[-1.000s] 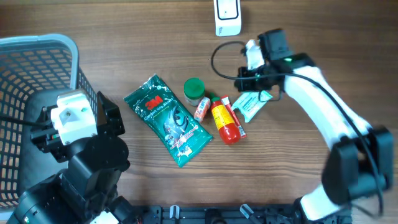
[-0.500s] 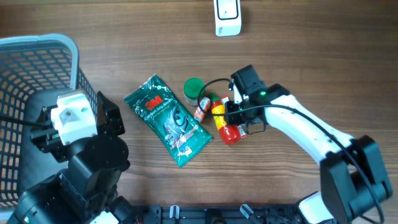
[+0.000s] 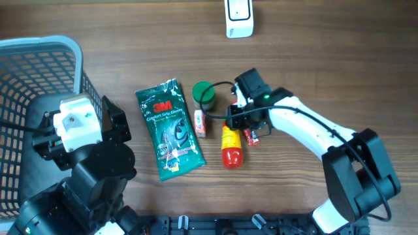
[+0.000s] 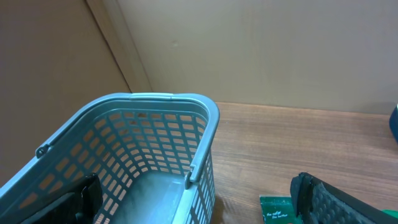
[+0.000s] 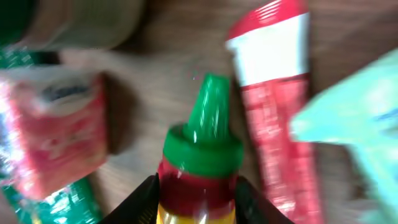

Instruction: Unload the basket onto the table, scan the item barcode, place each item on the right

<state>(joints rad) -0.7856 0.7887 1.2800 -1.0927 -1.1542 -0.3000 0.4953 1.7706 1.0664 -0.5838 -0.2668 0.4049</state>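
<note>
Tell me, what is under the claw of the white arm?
A red and yellow sauce bottle with a green cap lies under the right gripper, its neck between the jaws. From overhead the arm covers that cap.

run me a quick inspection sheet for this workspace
surface: wooden table, no spills seen
job's things: sauce bottle lying flat; white scanner at far edge
clutter: green 3M pouch, green-lidded jar, small red packet, red tube, plastic basket
grippers: left gripper open, facing basket; right gripper flanks bottle neck, grip unclear
cables: black loop by right gripper
surroundings: beige wall
</note>
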